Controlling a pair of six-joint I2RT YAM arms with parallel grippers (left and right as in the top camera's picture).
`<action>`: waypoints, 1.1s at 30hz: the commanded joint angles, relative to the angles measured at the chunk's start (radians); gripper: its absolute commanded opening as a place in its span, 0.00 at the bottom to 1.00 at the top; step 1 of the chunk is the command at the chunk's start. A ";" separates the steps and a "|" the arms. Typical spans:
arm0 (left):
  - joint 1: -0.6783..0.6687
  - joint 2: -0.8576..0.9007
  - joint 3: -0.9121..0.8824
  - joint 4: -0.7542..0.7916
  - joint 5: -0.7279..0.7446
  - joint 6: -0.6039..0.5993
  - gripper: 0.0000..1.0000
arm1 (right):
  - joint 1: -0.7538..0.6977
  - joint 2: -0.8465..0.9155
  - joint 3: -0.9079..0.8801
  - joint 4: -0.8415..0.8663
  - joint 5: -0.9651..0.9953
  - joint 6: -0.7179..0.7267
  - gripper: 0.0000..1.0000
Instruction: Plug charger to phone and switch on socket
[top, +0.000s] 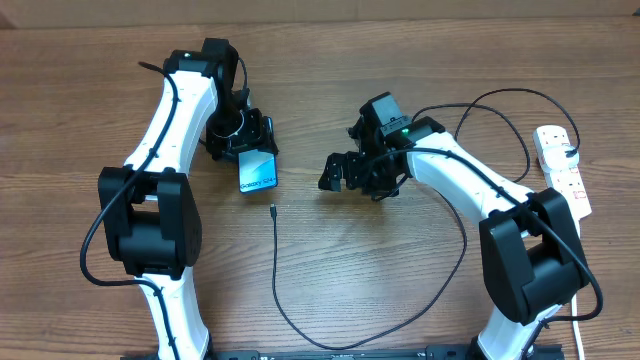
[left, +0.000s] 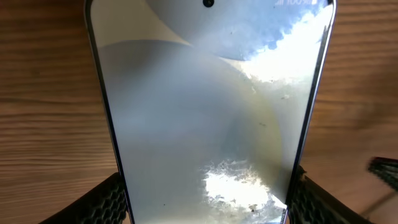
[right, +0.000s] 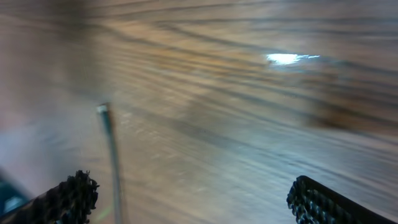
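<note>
Phone (left: 205, 112) in left gripper (top: 255, 152), charger tip (top: 272, 210) nearby — right gripper (right: 193, 200) spread

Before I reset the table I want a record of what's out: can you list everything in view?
phone: one, light blue-white screen with black edges, left of centre, held in the left tool
charger: one, thin black cable, tip lying free on the wood just robot-side of the phone, looping along the near edge and up toward the socket
socket: one, white strip, right edge of the table
table: one, brown wood, under everything
arms: two, white and black, one on each side
left tool: one, black pads, closed on the phone's long edges
right tool: one, black pads, open and empty, near the centre, right of the phone
</note>
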 joint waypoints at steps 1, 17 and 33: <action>0.004 -0.003 0.031 -0.003 0.134 0.017 0.64 | 0.000 -0.041 0.008 0.028 -0.233 -0.020 1.00; 0.000 -0.003 0.031 -0.010 0.429 0.016 0.64 | 0.001 -0.041 0.008 0.196 -0.419 0.172 1.00; -0.077 -0.003 0.031 0.002 0.431 0.016 0.64 | 0.008 -0.041 0.008 0.289 -0.420 0.338 0.70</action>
